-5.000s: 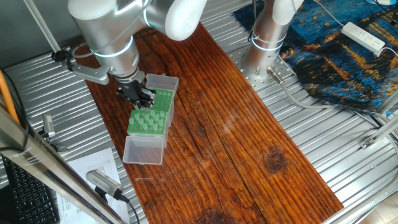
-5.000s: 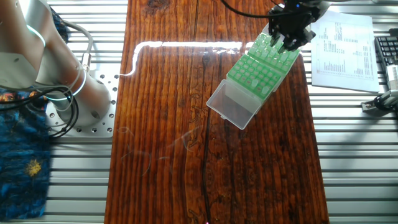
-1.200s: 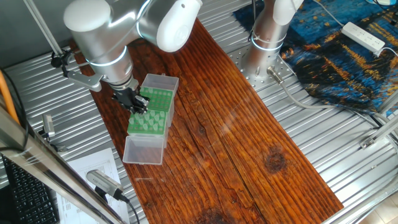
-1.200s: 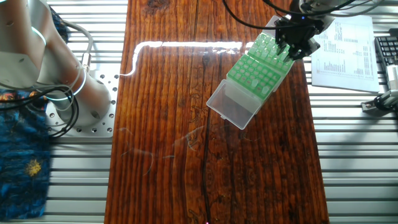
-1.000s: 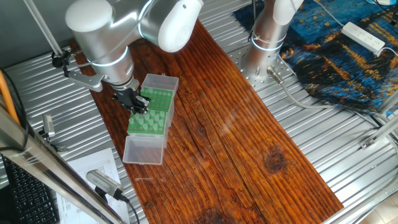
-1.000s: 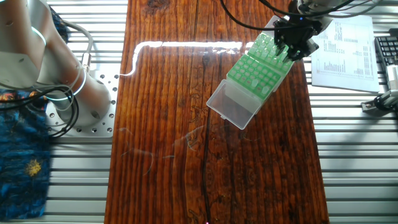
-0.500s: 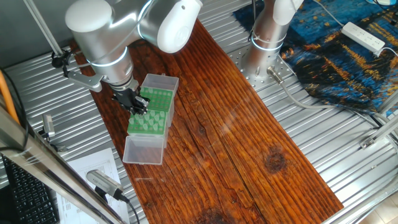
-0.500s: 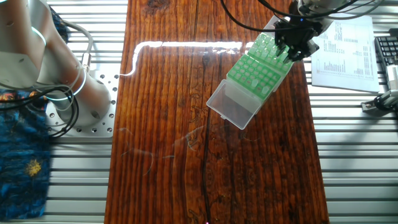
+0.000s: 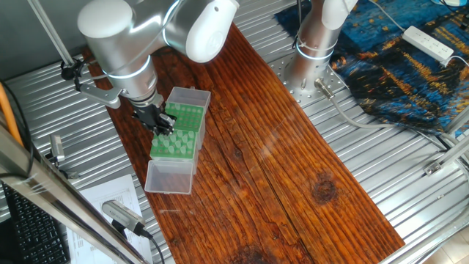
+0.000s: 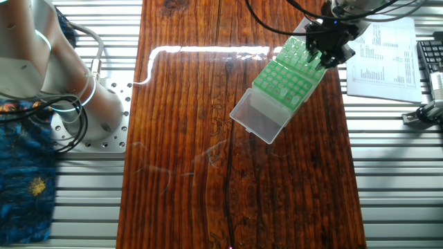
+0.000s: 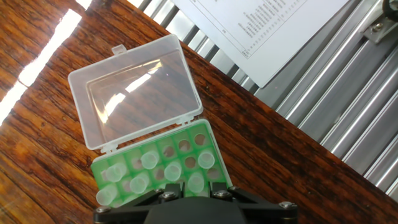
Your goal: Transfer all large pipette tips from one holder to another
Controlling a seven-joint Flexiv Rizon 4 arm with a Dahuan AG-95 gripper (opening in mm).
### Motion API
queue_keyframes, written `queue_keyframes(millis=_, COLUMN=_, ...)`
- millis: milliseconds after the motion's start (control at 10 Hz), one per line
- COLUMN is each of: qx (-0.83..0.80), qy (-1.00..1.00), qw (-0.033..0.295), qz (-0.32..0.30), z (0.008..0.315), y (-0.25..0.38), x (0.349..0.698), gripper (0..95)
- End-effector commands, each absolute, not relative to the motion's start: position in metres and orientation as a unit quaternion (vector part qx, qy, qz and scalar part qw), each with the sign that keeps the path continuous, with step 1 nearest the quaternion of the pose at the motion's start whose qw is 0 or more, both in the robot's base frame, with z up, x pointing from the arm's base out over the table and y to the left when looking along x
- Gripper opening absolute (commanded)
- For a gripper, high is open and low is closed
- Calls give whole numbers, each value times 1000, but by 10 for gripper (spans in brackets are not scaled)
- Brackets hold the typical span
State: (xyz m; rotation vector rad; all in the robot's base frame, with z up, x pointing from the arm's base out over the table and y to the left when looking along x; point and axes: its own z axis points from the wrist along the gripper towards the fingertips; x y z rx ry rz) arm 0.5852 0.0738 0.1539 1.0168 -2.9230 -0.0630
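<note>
Small, pale, see-through large pipette tips [image 11: 150, 160], a bit green. Standing straight up in rows in the holes of a green rack [image 11: 200, 130], open ends up. Some holes filled, some bare, near the rack's clear open lid [image 11: 134, 87].

Two green racks [image 9: 178, 130], two clear lids [image 9: 170, 177], one printed sheet [image 10: 383, 52].

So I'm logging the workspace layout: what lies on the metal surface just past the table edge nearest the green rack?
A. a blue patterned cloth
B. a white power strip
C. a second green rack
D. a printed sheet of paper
D: in the other fixed view a printed sheet of paper lies on the ribbed metal right beside the green rack, and the hand view shows it there too.
</note>
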Motion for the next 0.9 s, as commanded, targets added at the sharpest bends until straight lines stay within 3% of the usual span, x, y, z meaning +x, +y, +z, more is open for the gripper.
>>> queue_keyframes(millis=100, qx=328, qy=-944, qw=22, qz=-21, z=154, y=74, x=586, gripper=190)
queue_keyframes(millis=900, qx=328, qy=-944, qw=22, qz=-21, z=152, y=76, x=588, gripper=190)
